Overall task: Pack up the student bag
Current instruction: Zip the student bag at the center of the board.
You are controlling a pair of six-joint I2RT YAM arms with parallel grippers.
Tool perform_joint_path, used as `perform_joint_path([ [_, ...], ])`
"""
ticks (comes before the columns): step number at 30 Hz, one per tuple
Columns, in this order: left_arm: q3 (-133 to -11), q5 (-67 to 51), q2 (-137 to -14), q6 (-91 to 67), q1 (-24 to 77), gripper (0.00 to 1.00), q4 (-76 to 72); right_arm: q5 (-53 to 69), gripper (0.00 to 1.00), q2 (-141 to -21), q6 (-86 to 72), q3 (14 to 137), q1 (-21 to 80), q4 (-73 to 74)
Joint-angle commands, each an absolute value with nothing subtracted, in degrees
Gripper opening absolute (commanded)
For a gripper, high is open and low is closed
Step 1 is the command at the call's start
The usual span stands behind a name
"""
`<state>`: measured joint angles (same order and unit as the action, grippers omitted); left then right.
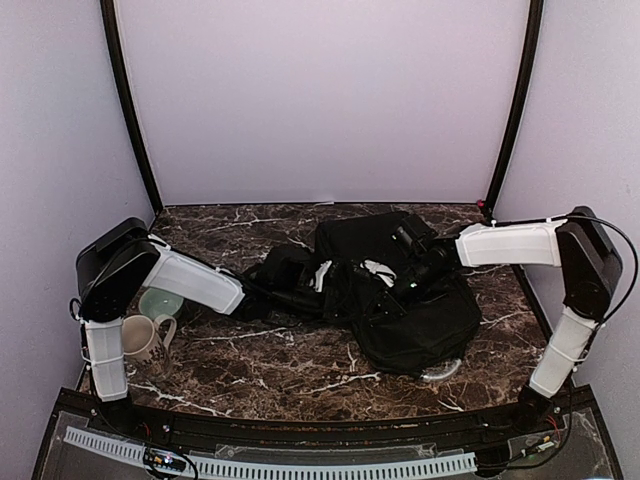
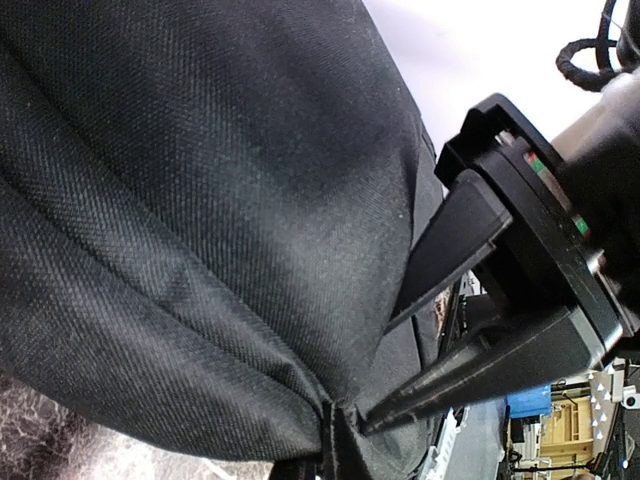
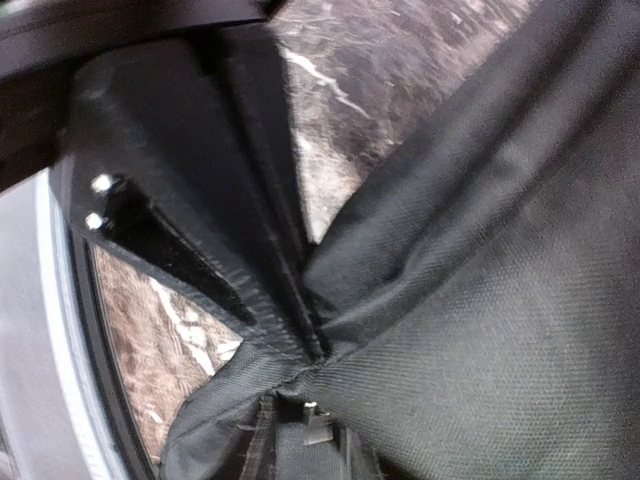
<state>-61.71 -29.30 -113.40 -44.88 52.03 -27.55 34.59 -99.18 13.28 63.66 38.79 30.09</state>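
Note:
The student bag (image 1: 410, 310), a large black fabric backpack, lies in the middle of the marble table. My left gripper (image 1: 298, 296) is at its left end. In the left wrist view the fingers (image 2: 470, 240) close to a point (image 2: 345, 405) where a fold of the bag's cloth (image 2: 200, 200) bunches up. My right gripper (image 1: 418, 272) is on the bag's left side. In the right wrist view it is closing (image 3: 312, 350) on gathered black cloth (image 3: 480, 330), just above a zipper pull (image 3: 316, 422). Small white patches (image 1: 378, 268) show on the bag between the two grippers.
A patterned mug (image 1: 146, 340) and a pale green dish (image 1: 160, 300) stand at the left by the left arm. Something clear and round (image 1: 440, 371) sticks out under the bag's near edge. The table's near rim (image 1: 300, 415) runs below.

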Motion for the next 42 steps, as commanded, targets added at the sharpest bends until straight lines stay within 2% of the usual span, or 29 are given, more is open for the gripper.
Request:
perform_joint_path([
  [1,-65.0,-32.4,-109.1,-42.0,54.3,0.0,-31.0,35.3,0.12,-100.8,12.3,65.7,40.8,27.6],
  [4,-64.4,-31.9,-108.9,-41.8,54.3,0.0,-30.3,35.5,0.03,-100.1,12.1,68.0,39.6,29.0],
  [7,-62.9,-31.3,-108.4,-41.5,54.3,0.0,-30.3,35.4,0.0,-98.4,12.0,67.7,37.6,29.9],
  [15,-61.7,-29.9,-107.3,-39.3,54.3,0.0,-27.2,32.9,0.0,-95.8,14.3,64.6,35.5,31.1],
  [25,-58.7,-20.9,-103.7,-34.9,54.2,0.0,-18.1,24.8,0.0,-96.4,18.0,65.7,34.5,41.6],
  [42,-51.7,-16.0,-100.4,-34.0,52.6,0.0,-15.1,16.9,0.0,-96.5,20.2,67.0,26.9,48.6],
])
